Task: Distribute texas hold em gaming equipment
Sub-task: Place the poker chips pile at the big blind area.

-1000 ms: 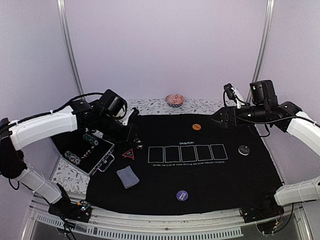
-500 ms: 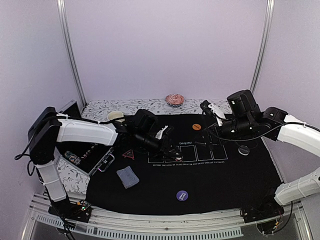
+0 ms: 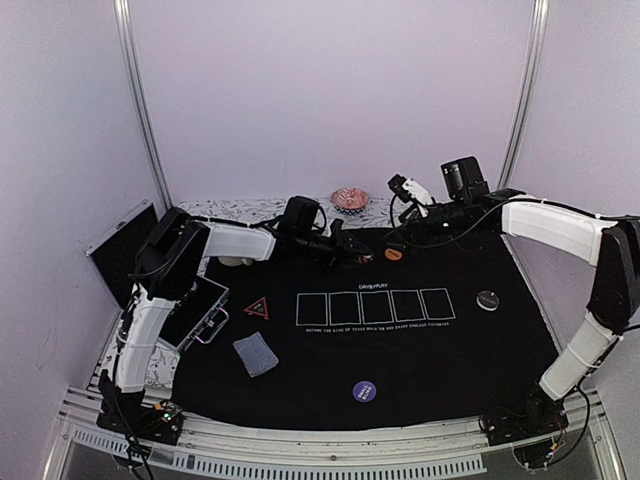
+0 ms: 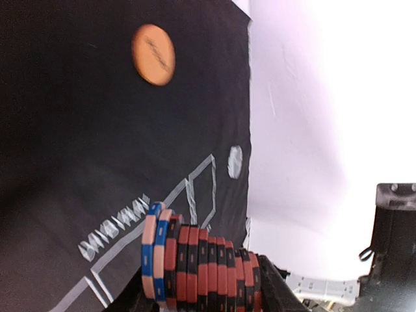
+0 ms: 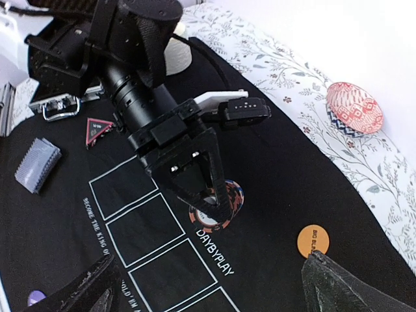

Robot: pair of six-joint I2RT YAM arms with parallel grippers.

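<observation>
My left gripper (image 3: 350, 252) is shut on a stack of red-and-black and blue striped poker chips (image 4: 201, 266) and holds it on edge low over the black mat's far middle, by the DAYBYPLAY print. The right wrist view shows the stack (image 5: 221, 211) between its fingers. My right gripper (image 3: 405, 225) is open and empty, hovering just above and right of it. The orange button (image 3: 393, 254) lies close by. The red-outlined triangle (image 3: 258, 307), the card deck (image 3: 256, 353), the purple button (image 3: 364, 390) and the black button (image 3: 487, 299) lie on the mat.
An open metal case (image 3: 185, 310) sits at the mat's left edge. A pink ruffled dish (image 3: 350, 199) stands on the floral cloth behind the mat. A cream mug (image 5: 175, 52) is behind the left arm. Five card outlines (image 3: 375, 306) mark the mat's centre.
My left arm has swung from the case to the mat's far middle carrying the chip stack. My right arm has swung left and toward the back, over the same spot.
</observation>
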